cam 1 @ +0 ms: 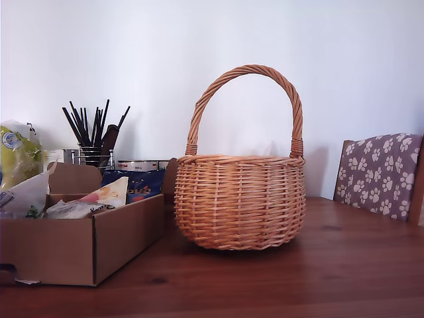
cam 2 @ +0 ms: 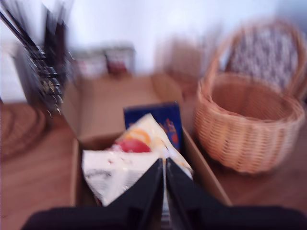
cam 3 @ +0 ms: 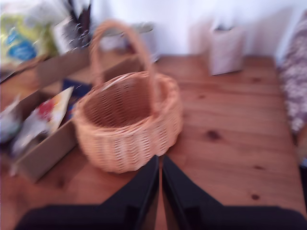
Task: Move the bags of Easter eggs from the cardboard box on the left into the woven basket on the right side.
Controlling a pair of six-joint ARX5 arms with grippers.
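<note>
Closed and empty, my first gripper (cam 2: 164,165) hangs above the cream-and-red bag (cam 2: 144,141) in the cardboard box (cam 1: 122,232); my second gripper (cam 3: 159,165), also closed and empty, faces the woven basket (cam 3: 129,122), empty for receiving

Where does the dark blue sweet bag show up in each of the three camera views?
Exterior view: the dark blue bag stands at the cardboard box's back, beside the woven basket.
First wrist view: blurred, behind the cream-and-red bag, blue bag.
Second wrist view: sliver beside the basket.
Shared landmark: the basket.
</note>
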